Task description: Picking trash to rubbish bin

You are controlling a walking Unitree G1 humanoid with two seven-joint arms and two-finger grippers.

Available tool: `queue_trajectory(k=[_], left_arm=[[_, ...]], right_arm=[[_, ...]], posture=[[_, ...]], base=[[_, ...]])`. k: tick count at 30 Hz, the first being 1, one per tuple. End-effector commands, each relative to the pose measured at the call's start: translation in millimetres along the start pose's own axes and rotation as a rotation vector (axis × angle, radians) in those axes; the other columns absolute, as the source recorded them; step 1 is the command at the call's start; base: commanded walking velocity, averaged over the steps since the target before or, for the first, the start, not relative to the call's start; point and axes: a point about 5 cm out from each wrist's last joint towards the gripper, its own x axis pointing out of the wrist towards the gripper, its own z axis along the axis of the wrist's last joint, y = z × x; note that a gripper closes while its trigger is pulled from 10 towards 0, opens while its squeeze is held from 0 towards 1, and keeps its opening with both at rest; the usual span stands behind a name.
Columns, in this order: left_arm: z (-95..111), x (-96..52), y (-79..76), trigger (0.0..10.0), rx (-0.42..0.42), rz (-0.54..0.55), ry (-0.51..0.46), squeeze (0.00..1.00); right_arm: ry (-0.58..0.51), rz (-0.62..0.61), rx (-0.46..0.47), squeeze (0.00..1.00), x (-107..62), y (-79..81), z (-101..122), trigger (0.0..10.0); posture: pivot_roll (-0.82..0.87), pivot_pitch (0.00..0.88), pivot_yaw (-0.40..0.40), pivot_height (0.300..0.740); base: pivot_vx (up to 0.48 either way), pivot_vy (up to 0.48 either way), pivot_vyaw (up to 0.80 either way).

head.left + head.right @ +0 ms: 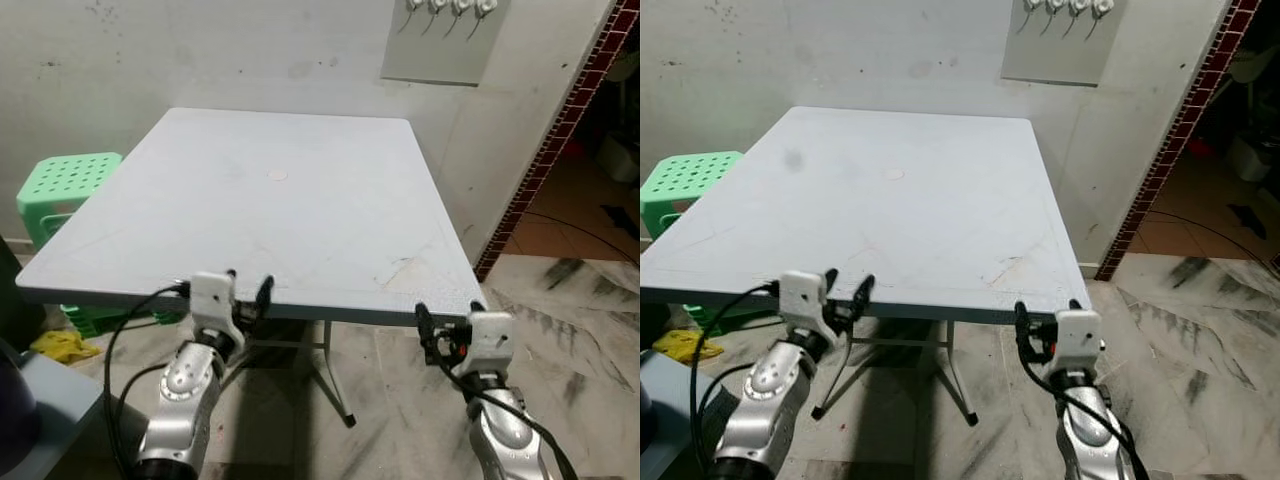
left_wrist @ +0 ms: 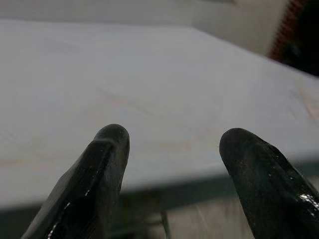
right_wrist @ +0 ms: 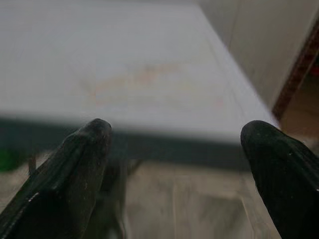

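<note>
Two grippers are raised side by side at the near edge of a pale grey square plastic table (image 1: 300, 215). The left gripper (image 1: 249, 288) is just at the near edge around its middle, and its two black fingers (image 2: 102, 169) are spread apart with nothing between them. The right gripper (image 1: 447, 315) is near the right corner of the same edge, at about the height of the table top, and its fingers (image 3: 75, 174) are also spread wide and hold nothing. Both silver arms come up from below, each with a black cable along the wrist.

On the table top a small round pale mark or disc (image 1: 278, 175) lies near the middle; it cannot be told if it is a loose thing or a part of the table. Some faint brownish stains (image 1: 395, 268) are on the surface toward the near right corner.

On the floor to the left, under the table's edge, a crumpled yellow piece (image 1: 62, 346) lies, which could be the trash; it is well apart from both grippers. Just beside it a green plastic stool (image 1: 65, 185) with a perforated seat stands against the wall. A dark rounded object (image 1: 15, 400) is at the lower left corner; it cannot be told what it is. A grey panel with white hooks (image 1: 445, 30) hangs on the wall behind the table. The floor (image 1: 590, 340) is marbled tile.
</note>
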Motion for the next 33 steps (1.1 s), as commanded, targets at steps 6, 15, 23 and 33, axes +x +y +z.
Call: queue_trajectory(k=[6, 15, 23, 33], left_arm=[[-28, -15.7, -1.2, 10.0, 0.111, -0.045, 0.085, 0.00], [-71, -37.3, 5.1, 10.0, 0.254, -0.069, 0.262, 0.00], [-103, -46.7, 6.4, 10.0, 0.296, -0.031, 0.456, 0.00], [-137, -77.1, 13.1, 10.0, 0.136, 0.076, 0.749, 0.00]], right_arm=[[0.093, 0.018, -0.013, 0.00, -14.2, -4.1, -30, 10.0], [0.234, 0.046, -0.034, 0.00, -28.8, -6.4, -68, 10.0], [0.423, 0.059, -0.069, 0.00, -40.3, -9.5, -101, 10.0], [0.639, 0.012, -0.057, 0.00, -53.2, -12.7, -125, 10.0]], posture=[[-0.04, 0.000, -0.021, 0.740], [-0.04, 0.000, -0.016, 0.740], [-0.04, 0.000, -0.006, 0.740], [-0.05, 0.000, 0.004, 0.740]], base=[[0.000, 0.000, 0.00], [0.000, 0.000, 0.00], [0.000, 0.000, 0.00], [0.000, 0.000, 0.00]])
